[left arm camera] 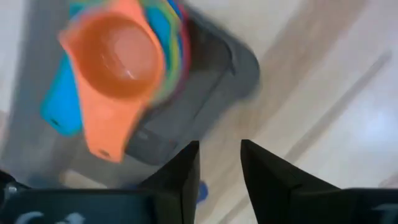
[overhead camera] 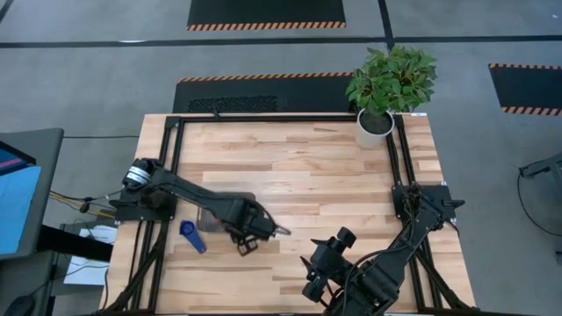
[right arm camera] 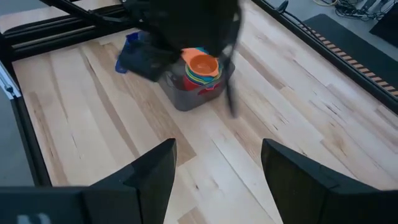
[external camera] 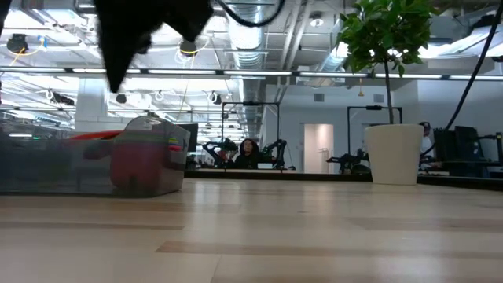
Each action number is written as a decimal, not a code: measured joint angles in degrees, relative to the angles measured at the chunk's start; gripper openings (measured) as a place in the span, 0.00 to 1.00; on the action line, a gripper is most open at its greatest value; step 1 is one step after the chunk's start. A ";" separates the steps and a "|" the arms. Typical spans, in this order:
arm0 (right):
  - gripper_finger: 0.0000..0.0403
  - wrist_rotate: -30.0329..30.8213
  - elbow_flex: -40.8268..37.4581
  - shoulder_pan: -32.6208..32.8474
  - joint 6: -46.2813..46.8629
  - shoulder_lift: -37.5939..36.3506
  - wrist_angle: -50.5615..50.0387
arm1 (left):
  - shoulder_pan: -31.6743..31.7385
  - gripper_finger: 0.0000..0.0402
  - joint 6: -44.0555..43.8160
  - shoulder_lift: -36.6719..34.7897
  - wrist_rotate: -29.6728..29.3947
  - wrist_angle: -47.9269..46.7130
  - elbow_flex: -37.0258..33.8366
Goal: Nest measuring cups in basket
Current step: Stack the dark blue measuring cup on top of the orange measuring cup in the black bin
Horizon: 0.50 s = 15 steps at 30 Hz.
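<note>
In the dark grey basket [left arm camera: 224, 74], nested bright cups [right arm camera: 200, 73], orange cup [left arm camera: 118, 56] topmost; left jaws parted, right wide

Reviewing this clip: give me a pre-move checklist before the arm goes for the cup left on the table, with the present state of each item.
1. Orange cup sits on top of the nested stack in the basket: ok.
2. Left gripper holds nothing, with a gap between its fingers: ok.
3. Dark blue cup lies on the table outside the basket, not yet nested: not ok.
4. Right gripper open and parked away from the basket: ok.
5. Every stacked cup fully seated: cannot tell, picture blurred.
6. White plant pot stands at the far corner, away from the work: ok.
</note>
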 joint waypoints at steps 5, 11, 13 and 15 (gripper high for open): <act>0.64 0.00 0.00 0.00 0.02 0.00 0.00 | -4.14 0.21 -0.52 0.00 -0.26 -3.51 -2.28; 0.64 -0.02 0.00 0.00 0.02 0.00 0.00 | -9.62 0.17 -6.88 0.00 2.07 -11.27 -6.32; 0.64 -0.02 0.00 0.00 0.02 0.00 0.02 | -12.38 0.17 -9.08 -0.09 4.72 -11.11 -6.34; 0.64 -0.02 0.00 -0.04 0.02 0.00 0.00 | -15.90 0.17 -10.51 -0.93 6.76 -10.65 -6.41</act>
